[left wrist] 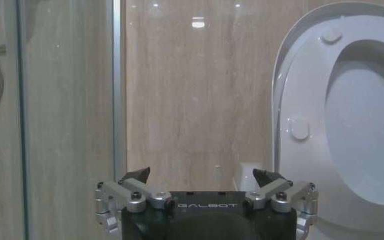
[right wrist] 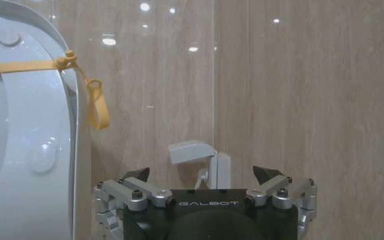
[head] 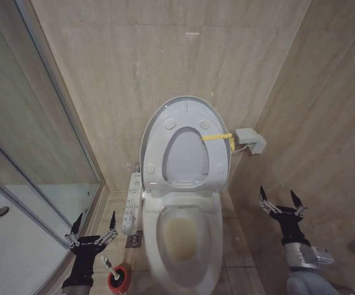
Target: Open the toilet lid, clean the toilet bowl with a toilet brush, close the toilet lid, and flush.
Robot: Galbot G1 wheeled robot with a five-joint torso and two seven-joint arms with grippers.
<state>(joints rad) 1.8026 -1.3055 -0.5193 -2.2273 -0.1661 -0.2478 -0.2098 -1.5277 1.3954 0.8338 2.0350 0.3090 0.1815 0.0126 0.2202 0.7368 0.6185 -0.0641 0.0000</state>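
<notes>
While the large white plastic oval toilet lid [head: 186, 117] stands raised, we hold the left gripper [head: 91, 228] and right gripper [head: 281, 201] spread wide, empty, either side of the stained white ceramic toilet bowl [head: 181, 241].

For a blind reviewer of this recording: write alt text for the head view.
A white toilet stands against a beige tiled wall with the toilet lid raised upright and the stained toilet bowl exposed. The open left gripper hovers above the toilet brush in its red holder on the floor; the open right gripper hangs beside the bowl's other side.
</notes>
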